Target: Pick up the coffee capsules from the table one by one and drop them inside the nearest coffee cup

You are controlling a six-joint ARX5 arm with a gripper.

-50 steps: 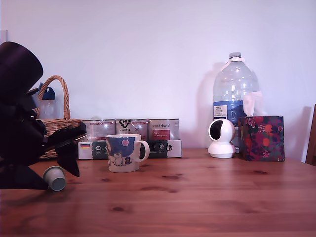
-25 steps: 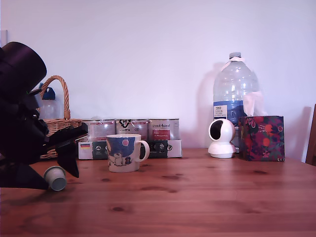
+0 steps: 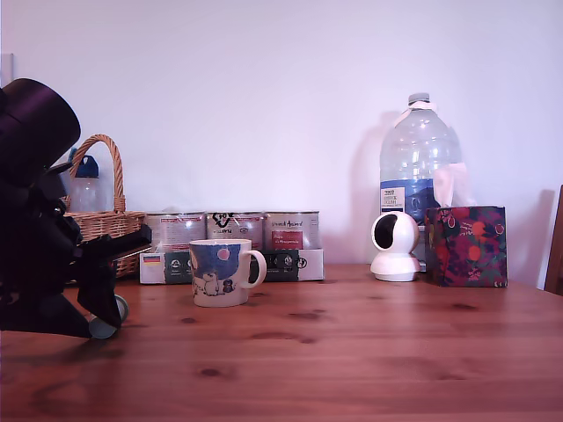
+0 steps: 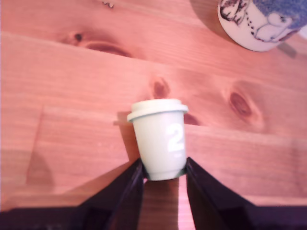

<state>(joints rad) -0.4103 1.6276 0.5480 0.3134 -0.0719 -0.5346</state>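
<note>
One pale grey-green coffee capsule (image 4: pixel 158 139) with a white "2" lies on its side on the reddish-brown table (image 4: pixel 72 81). My gripper (image 4: pixel 163 167) has its two dark fingers (image 4: pixel 129 187) pressed against both sides of the capsule's narrow end. In the exterior view the gripper (image 3: pixel 110 308) is low on the table at the left and hides most of the capsule (image 3: pixel 106 331). The white coffee cup (image 3: pixel 220 272) with the blue night scene stands upright to the gripper's right in that view; its base (image 4: pixel 261 24) shows at the wrist view's edge.
Behind the cup, silver tins (image 3: pixel 233 230) sit on a boxed row. A wicker basket (image 3: pixel 101 220) stands at the back left. At the exterior view's right are a white round camera (image 3: pixel 394 246), a large water bottle (image 3: pixel 420 167) and a floral tissue box (image 3: pixel 466 246).
The gripper has closed its fingers and now covers the capsule, which showed fully beside it before. The cup and everything else stayed still.
</note>
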